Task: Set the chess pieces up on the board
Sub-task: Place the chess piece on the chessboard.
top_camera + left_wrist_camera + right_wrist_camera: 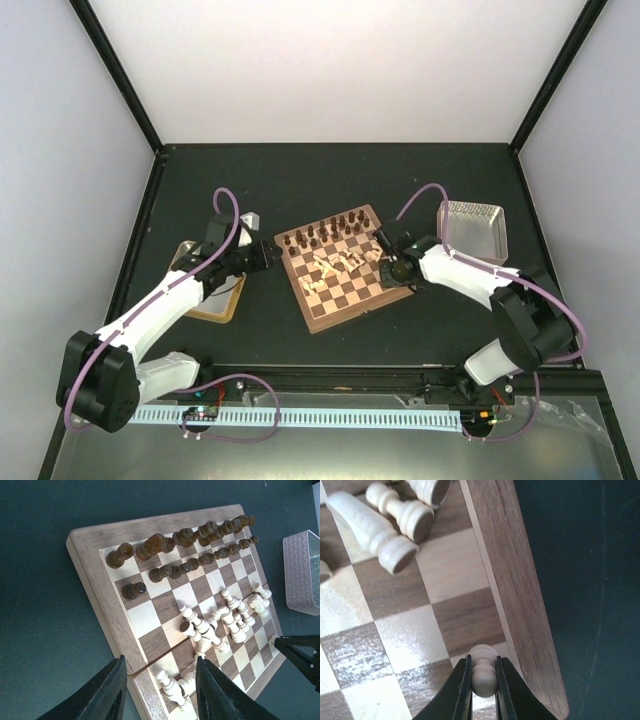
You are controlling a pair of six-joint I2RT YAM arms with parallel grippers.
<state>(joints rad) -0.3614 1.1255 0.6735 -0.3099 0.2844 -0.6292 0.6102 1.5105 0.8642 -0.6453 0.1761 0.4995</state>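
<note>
The board (345, 300) lies in the middle of the table. Dark chessmen (325, 233) stand in two rows along its far side. Several cream chess pieces (340, 265) lie toppled in a heap across its middle. My right gripper (483, 680) is shut on a cream pawn (483, 672), held over a square beside the board's brown border (515, 580). My left gripper (160, 695) hangs open over the board's left edge (107, 615), its fingers (107, 692) short of the cream pieces lying flat (172, 687). Nothing is gripped between them.
A metal tray (473, 228) stands right of the board and shows in the left wrist view as a pale textured tray (302, 572). A flat golden tray (215, 298) lies under the left arm. The dark pawns stand in line in the front row.
</note>
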